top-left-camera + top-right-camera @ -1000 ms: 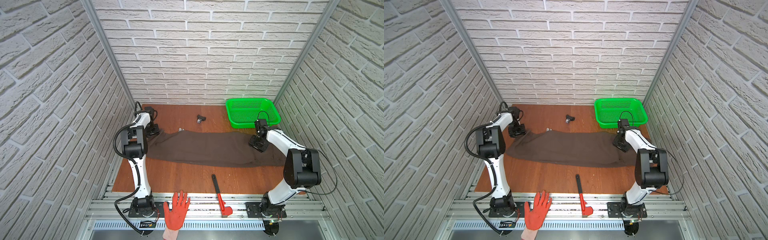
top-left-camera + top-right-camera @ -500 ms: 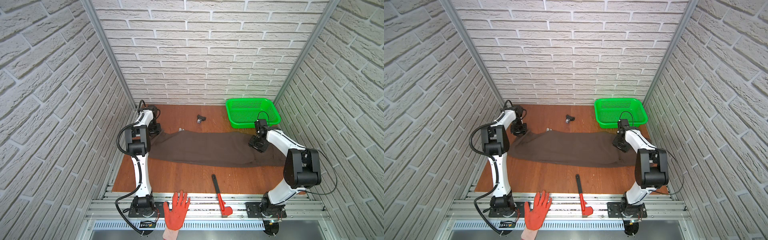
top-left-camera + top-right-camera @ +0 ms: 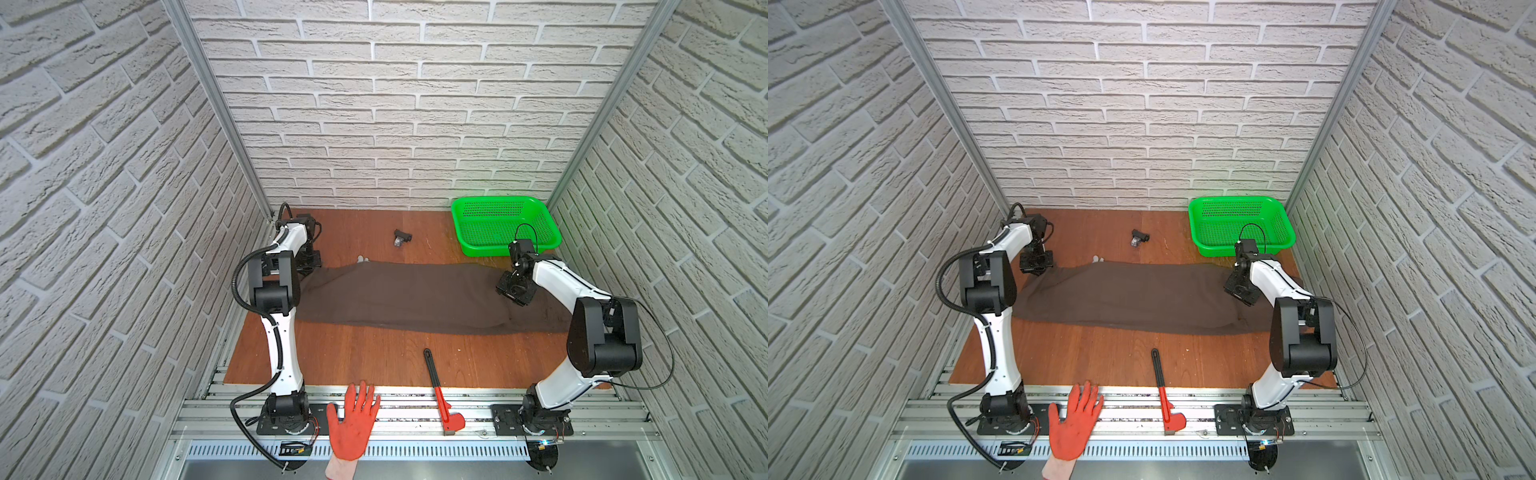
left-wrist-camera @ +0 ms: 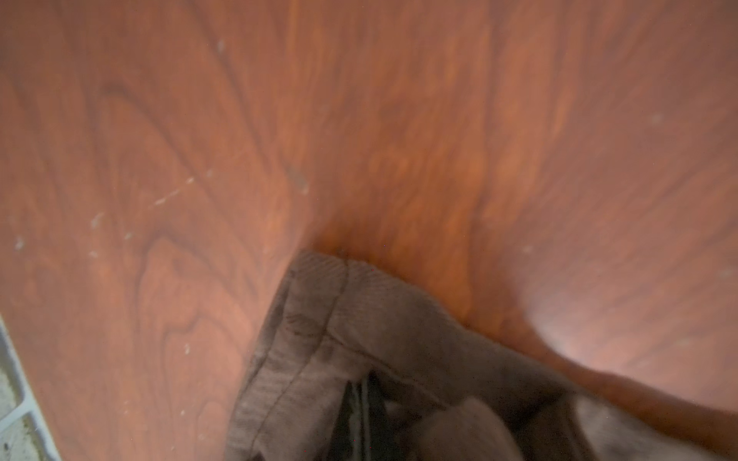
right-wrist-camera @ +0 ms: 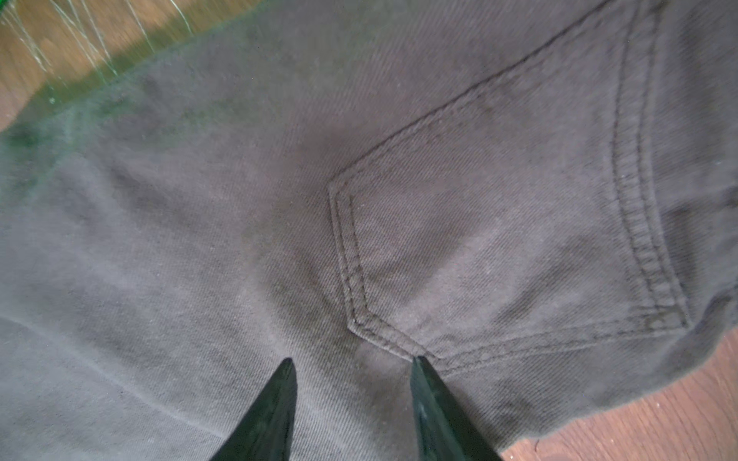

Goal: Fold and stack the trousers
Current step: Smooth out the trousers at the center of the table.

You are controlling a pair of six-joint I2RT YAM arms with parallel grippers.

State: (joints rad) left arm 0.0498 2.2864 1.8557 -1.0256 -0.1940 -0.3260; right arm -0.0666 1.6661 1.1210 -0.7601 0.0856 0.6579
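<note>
Our left claw (image 3: 1037,265) pinches the hem (image 4: 319,275) of the trousers (image 3: 415,295), which lie stretched across the table (image 3: 365,353); our right claw (image 5: 353,361) stands spread at their back pocket (image 5: 499,239).

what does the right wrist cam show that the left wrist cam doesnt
Only the right wrist view: a stitched back pocket lying flat, with the right gripper open, its fingertips apart over the cloth by the pocket's corner.
Only the left wrist view: a hemmed leg end, bunched up, and a strip of pale brick wall at the table's edge.
Both: the trousers in dark brown cloth, and the wooden table under them.
</note>
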